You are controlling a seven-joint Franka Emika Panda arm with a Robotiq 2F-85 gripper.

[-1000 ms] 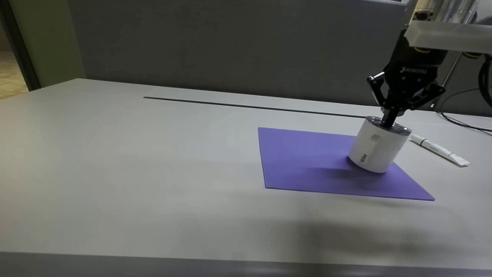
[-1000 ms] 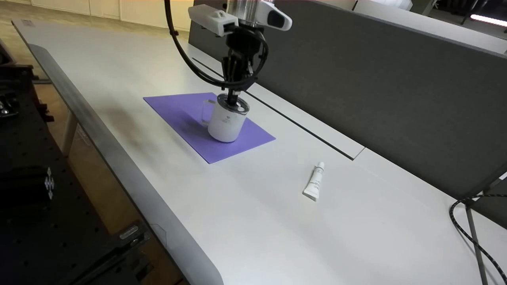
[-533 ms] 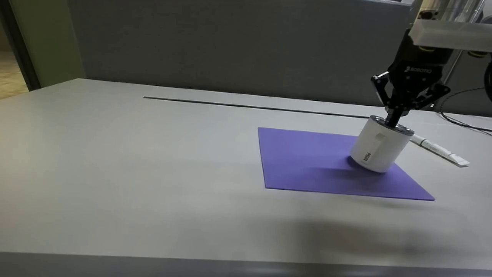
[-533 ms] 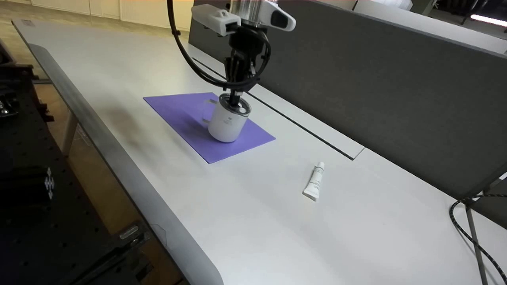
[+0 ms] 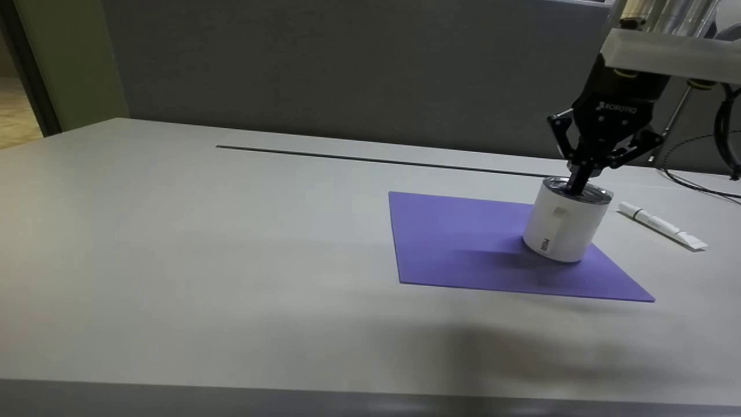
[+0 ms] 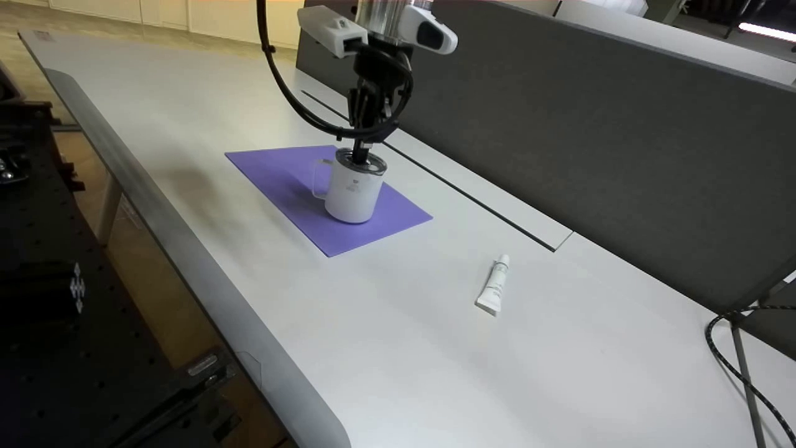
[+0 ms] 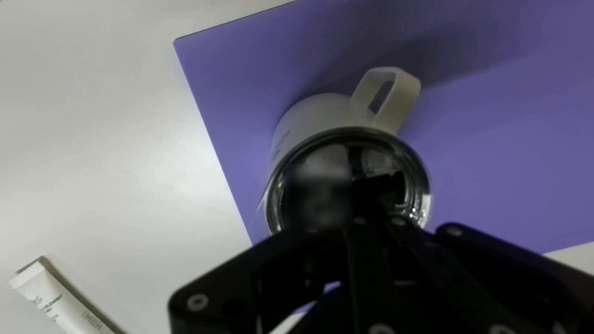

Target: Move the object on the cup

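A white cup (image 5: 570, 231) with a handle and a dark clear lid (image 5: 600, 194) stands on the purple mat (image 5: 451, 231). It leans slightly in both exterior views; the cup (image 6: 351, 200) has its handle on the left in the second. My gripper (image 5: 576, 186) points down, its fingers together, the tips touching the top of the lid. The gripper (image 6: 360, 157) also meets the lid there. In the wrist view the fingers (image 7: 359, 197) cover much of the lid (image 7: 378, 162). Whether they pinch a small part of the lid is hidden.
A white tube (image 6: 494, 286) lies on the table beside the mat; it also shows in the wrist view (image 7: 62, 301). A grey partition (image 6: 591, 137) runs along the back of the table. A black cable (image 6: 746, 373) lies at the far end.
The gripper swung one way with the cup's top, leaning it more, then moved back. The cup now leans less than before, its base staying in about the same place on the mat.
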